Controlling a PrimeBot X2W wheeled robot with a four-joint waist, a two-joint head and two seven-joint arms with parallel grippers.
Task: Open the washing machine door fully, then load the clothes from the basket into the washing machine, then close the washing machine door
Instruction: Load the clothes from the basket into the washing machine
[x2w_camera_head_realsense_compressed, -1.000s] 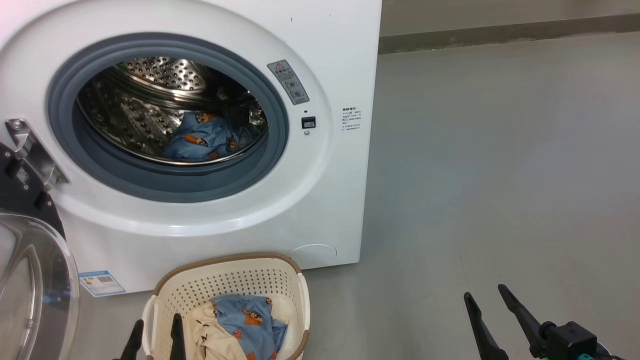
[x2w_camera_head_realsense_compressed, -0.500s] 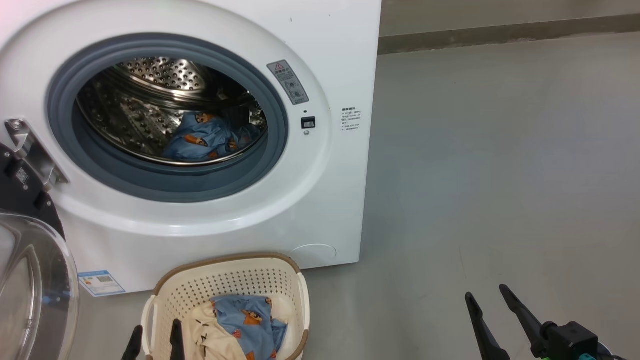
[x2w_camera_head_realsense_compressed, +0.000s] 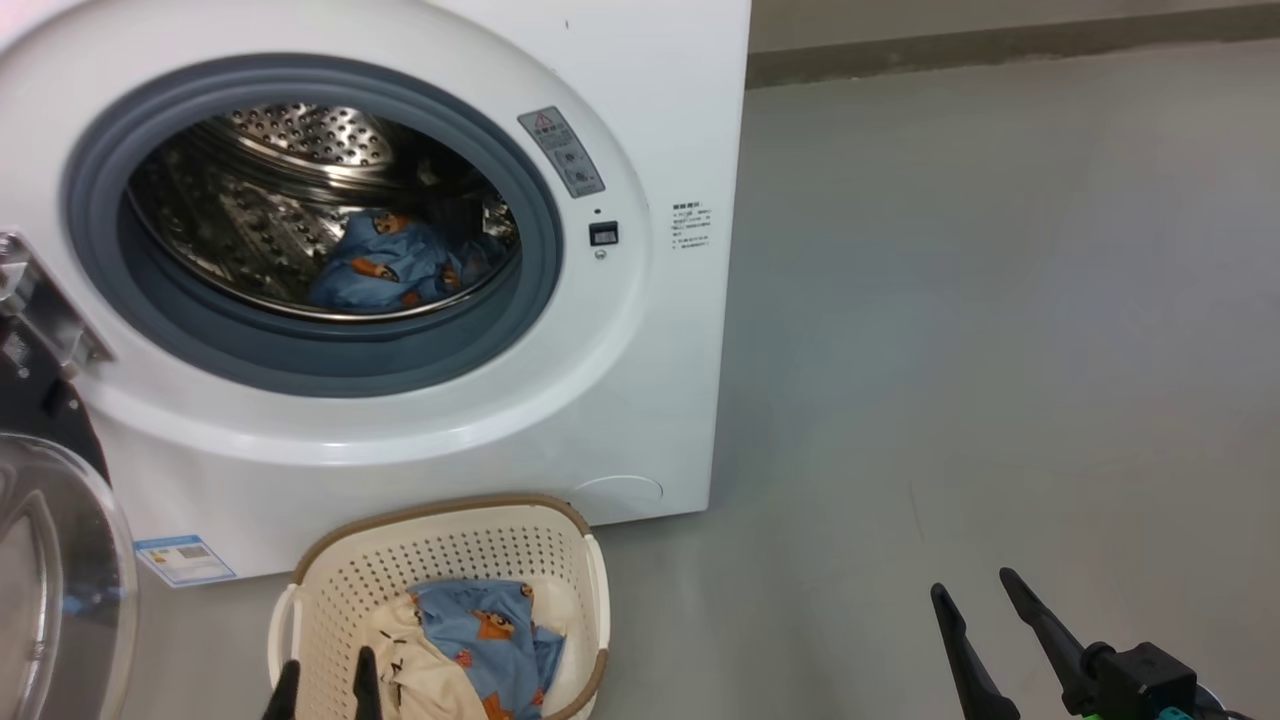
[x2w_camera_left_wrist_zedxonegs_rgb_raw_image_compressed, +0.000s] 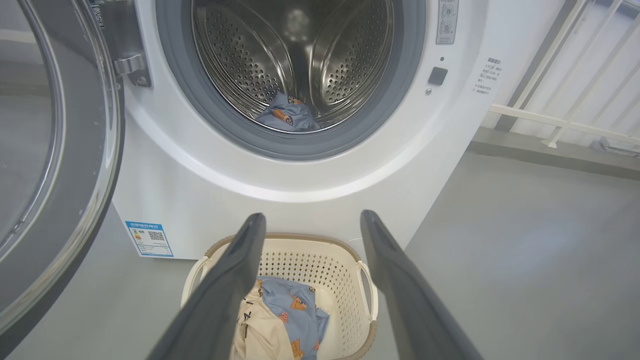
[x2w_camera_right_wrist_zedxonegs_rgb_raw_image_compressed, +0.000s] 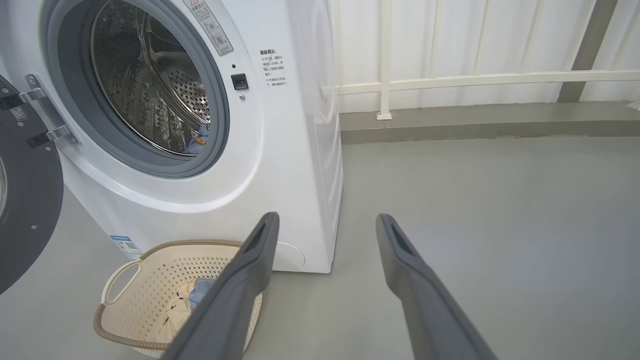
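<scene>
Clothes (x2w_camera_head_realsense_compressed: 480, 630) sit in basket (x2w_camera_head_realsense_compressed: 440, 505) on floor (x2w_camera_head_realsense_compressed: 950, 300) by washer (x2w_camera_head_realsense_compressed: 640, 400); 1 blue piece (x2w_camera_head_realsense_compressed: 370, 265) in drum (x2w_camera_head_realsense_compressed: 250, 200). Door (x2w_camera_head_realsense_compressed: 60, 600) open at our left. Our left hand (x2w_camera_head_realsense_compressed: 325, 690) spread above basket's near edge, right hand (x2w_camera_head_realsense_compressed: 972, 585) spread over floor.

A laundry spot, perhaps a balcony or utility area. A white front-loading washing machine (x2w_camera_head_realsense_compressed: 650, 400) stands on a bare grey floor (x2w_camera_head_realsense_compressed: 1000, 300), with a cream basket (x2w_camera_head_realsense_compressed: 450, 548) of clothes (x2w_camera_head_realsense_compressed: 480, 640) on the floor just before it. A white railing (x2w_camera_right_wrist_zedxonegs_rgb_raw_image_compressed: 475, 78) runs along a low grey kerb (x2w_camera_right_wrist_zedxonegs_rgb_raw_image_compressed: 475, 122) behind.
</scene>
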